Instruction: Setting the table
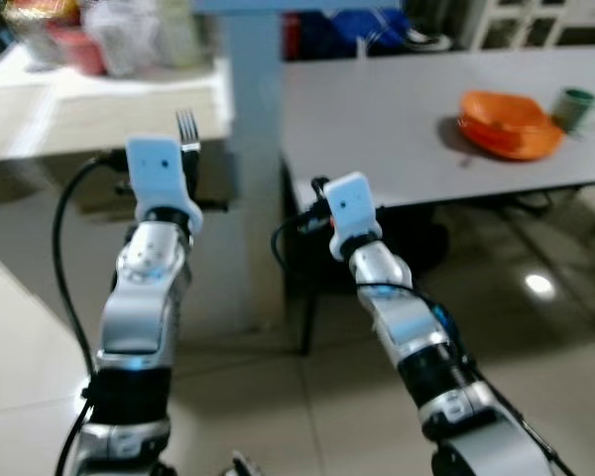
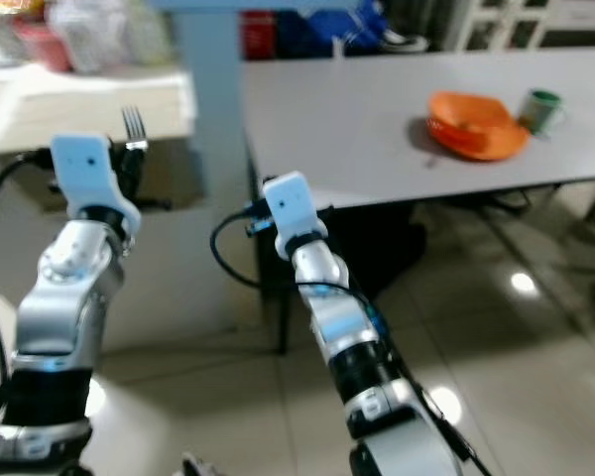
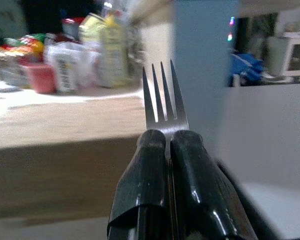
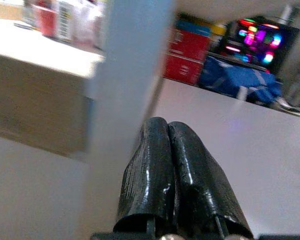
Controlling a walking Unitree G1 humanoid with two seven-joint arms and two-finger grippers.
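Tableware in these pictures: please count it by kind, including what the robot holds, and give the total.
Fork: 1, held in the left gripper
Orange bowl: 1, on the grey table
Green cup: 1, beside the bowl
Total: 3

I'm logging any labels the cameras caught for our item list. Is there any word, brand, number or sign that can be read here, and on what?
None can be read.
Packages on the counter: printing shows, too blurred to read.
Red boxes behind the table: no legible text.
Green mug and orange bowl: no lettering visible.
Fork in the left hand: no marking visible.
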